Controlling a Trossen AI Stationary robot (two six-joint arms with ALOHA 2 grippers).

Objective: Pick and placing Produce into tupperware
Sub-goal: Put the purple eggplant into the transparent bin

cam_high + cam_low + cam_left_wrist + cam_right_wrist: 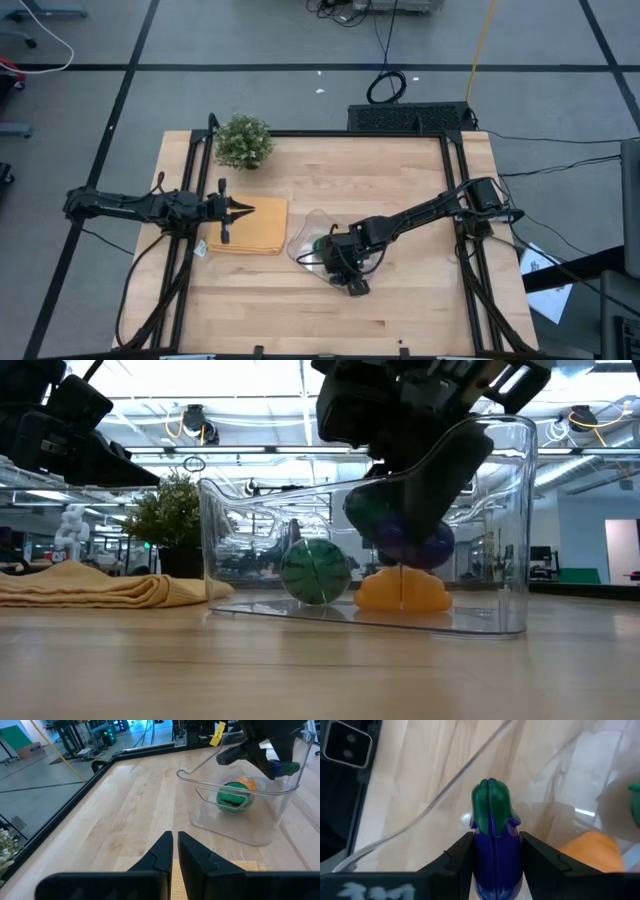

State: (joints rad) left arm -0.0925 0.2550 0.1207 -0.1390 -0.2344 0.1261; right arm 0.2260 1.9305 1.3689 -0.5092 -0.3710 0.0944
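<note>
My right gripper [492, 851] clenching the blue-purple piece [494, 845] between its fingers, hanging inside the tupperware [500, 510] just above the orange oval [402, 590], green ball [315, 571] lying beside, my left gripper [175, 851] pinched shut over the tan pad [255, 226].

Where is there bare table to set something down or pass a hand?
Free: the table between the potted plant and right arm, and the front strip. Crowded: mid-table, where the right pincer holds the blue-purple piece in the tupperware beside the tan pad.
</note>
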